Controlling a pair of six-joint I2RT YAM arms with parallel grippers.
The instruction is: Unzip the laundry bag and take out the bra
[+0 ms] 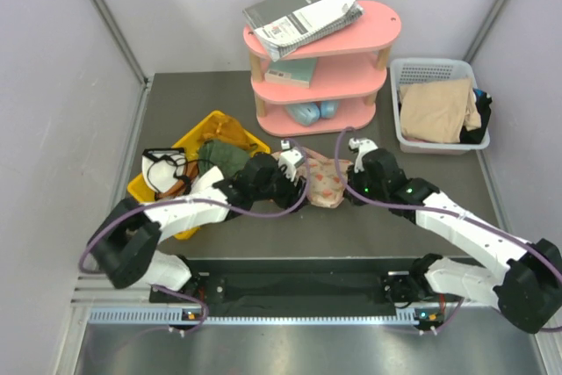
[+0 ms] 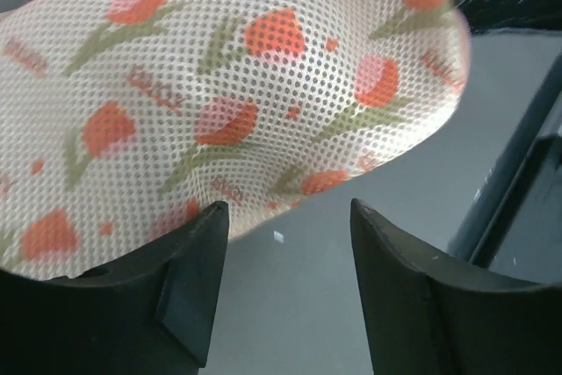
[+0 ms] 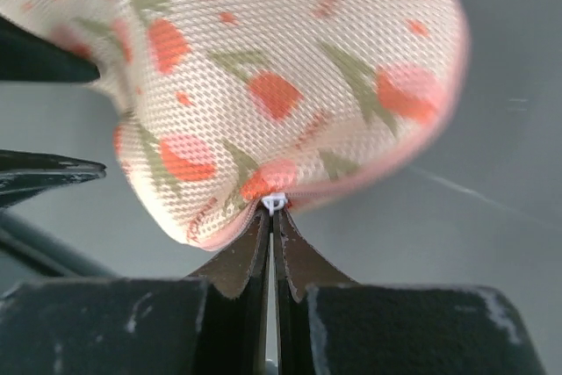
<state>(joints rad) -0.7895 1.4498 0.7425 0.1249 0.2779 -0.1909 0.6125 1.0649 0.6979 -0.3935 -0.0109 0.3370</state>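
The laundry bag [image 1: 323, 180] is a cream mesh pouch with red-and-green print and pink trim, lying mid-table between both grippers. In the right wrist view it fills the top [image 3: 263, 76]; my right gripper [image 3: 275, 217] is shut on the white zipper pull [image 3: 275, 203] at the bag's lower edge. In the top view the right gripper [image 1: 349, 183] is at the bag's right side. My left gripper [image 2: 285, 217] is open, its left finger [image 2: 189, 261] against the bag's edge [image 2: 219, 103]; in the top view it [image 1: 297, 180] is at the bag's left side. The bra is hidden.
A yellow bin [image 1: 230, 133] with an olive-green cloth [image 1: 226, 156] and cables stands at the left. A pink shelf [image 1: 325, 63] with booklets is at the back. A white lattice basket [image 1: 423, 70] with a beige cloth [image 1: 436, 108] is at the back right.
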